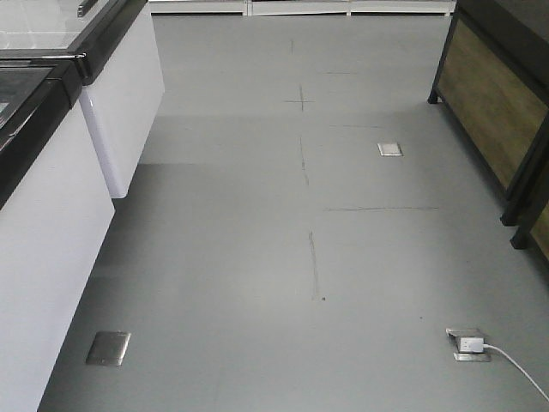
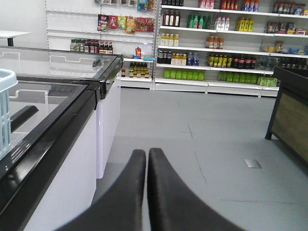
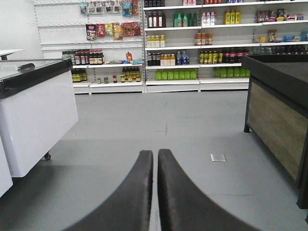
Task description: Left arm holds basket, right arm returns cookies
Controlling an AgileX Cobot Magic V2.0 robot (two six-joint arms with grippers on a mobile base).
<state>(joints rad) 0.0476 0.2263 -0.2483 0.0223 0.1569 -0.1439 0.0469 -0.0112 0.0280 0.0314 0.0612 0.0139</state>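
Note:
A corner of the light blue basket (image 2: 6,113) shows at the far left of the left wrist view, on the glass top of a chest freezer (image 2: 57,125). My left gripper (image 2: 147,153) is shut with nothing in it, held over the grey floor to the right of the freezer and apart from the basket. The right gripper (image 3: 155,154) is shut and empty too, pointing down the aisle toward the shelves. The cookies are out of view. Neither arm shows in the front view.
White chest freezers (image 1: 51,172) with black rims line the left side. A dark wood-panelled counter (image 1: 502,103) stands on the right. Shelves of bottles and packets (image 3: 192,48) fill the back wall. Floor sockets (image 1: 108,348) and a white plug with cable (image 1: 476,345) lie on the floor.

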